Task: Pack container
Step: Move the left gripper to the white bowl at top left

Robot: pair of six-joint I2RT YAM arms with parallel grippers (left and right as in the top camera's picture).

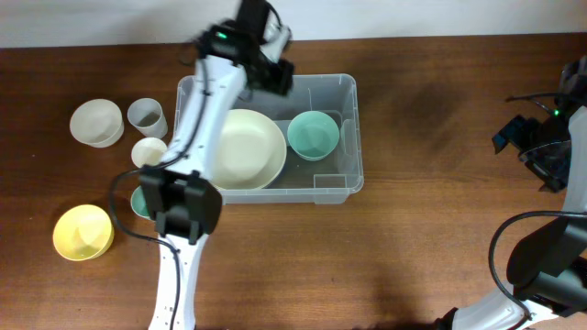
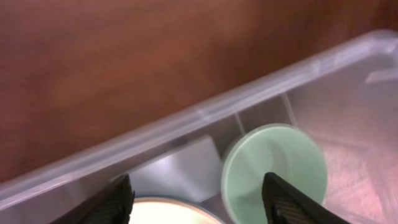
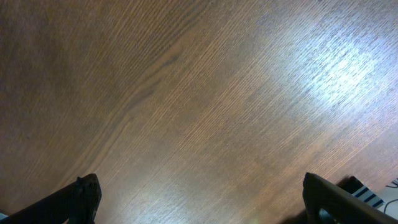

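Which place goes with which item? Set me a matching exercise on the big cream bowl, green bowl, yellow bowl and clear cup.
1 big cream bowl
2 green bowl
3 yellow bowl
4 clear cup

A on the table, nearest the front edge
B in the container, right half
C in the container, left half
D on the table, beside the white bowl

Pairs: 1-C, 2-B, 3-A, 4-D

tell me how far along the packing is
Done: a large cream bowl and a teal bowl sit in the container. In hand: nothing; the left gripper hovers open over the container's far rim, the right gripper open over the table. Still to pack: white bowl, cup, small cream bowl, yellow bowl and a half-hidden teal piece wait outside.
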